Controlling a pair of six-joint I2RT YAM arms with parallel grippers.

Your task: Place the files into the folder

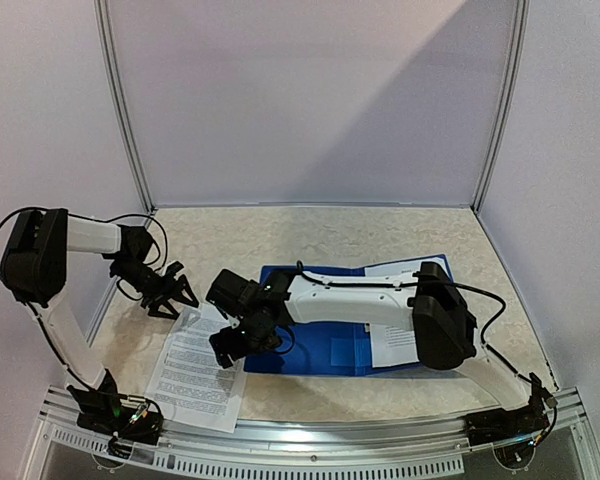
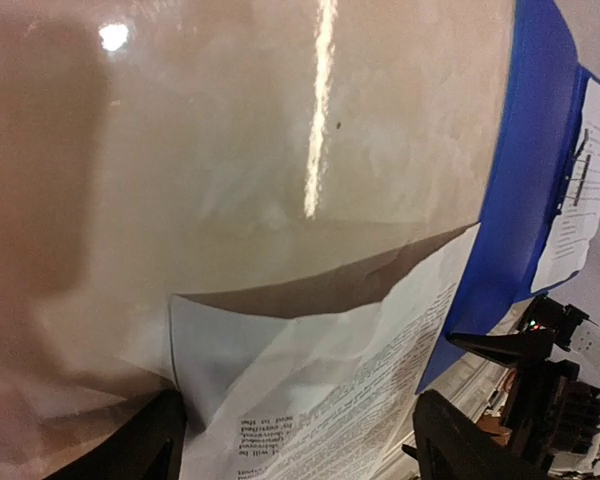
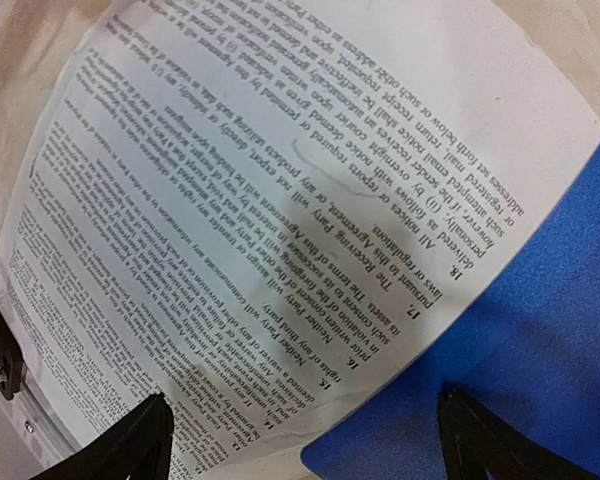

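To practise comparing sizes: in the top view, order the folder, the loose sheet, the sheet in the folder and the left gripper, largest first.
1. folder
2. loose sheet
3. Unsure: sheet in the folder, mostly hidden under the right arm, and left gripper show about alike.

White arm links (image 1: 350, 302), black joint housings (image 1: 442, 318) (thin black cables (image 1: 496, 308) alongside), black pointed gripper fingers (image 3: 120, 450).

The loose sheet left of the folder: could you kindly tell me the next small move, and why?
Probably close the left hand on the raised corner of the sheet: the open fingers straddle that corner, and the sheet lies beside the blue folder, not in it.
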